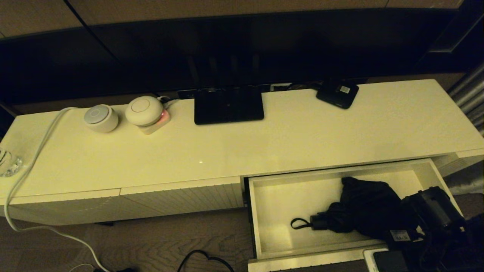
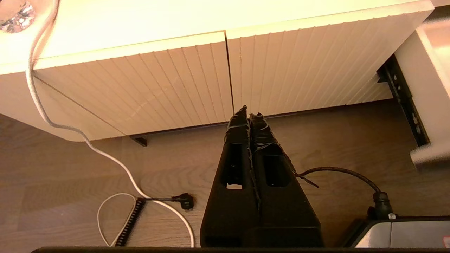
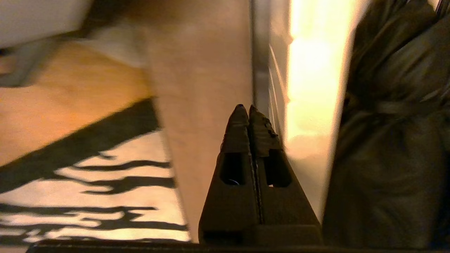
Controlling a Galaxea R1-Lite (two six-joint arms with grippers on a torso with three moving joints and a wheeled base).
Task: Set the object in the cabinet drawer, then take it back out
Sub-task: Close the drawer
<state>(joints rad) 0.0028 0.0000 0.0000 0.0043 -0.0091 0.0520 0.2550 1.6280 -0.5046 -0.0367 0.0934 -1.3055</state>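
Black umbrella [image 1: 363, 207], cream-white drawer [image 1: 272, 211], glossy cream cabinet top [image 1: 287, 139], finely ribbed cream front panels [image 2: 197, 80], black stand base [image 1: 228, 105], white cable [image 1: 34, 151], brown wood-grain floor [image 2: 168, 165], black grippers.

Open drawer [image 1: 261, 223] offers free floor on its left half; the umbrella [image 1: 363, 209] and right pincer [image 3: 249, 109] crowd its right.

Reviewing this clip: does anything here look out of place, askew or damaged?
Nothing looks damaged or spilled. The black folding umbrella lies loosely bunched in the open cream-white ribbed drawer, at its right end. The right gripper is shut and empty beside the drawer's front; the left gripper is shut, parked above the floor.
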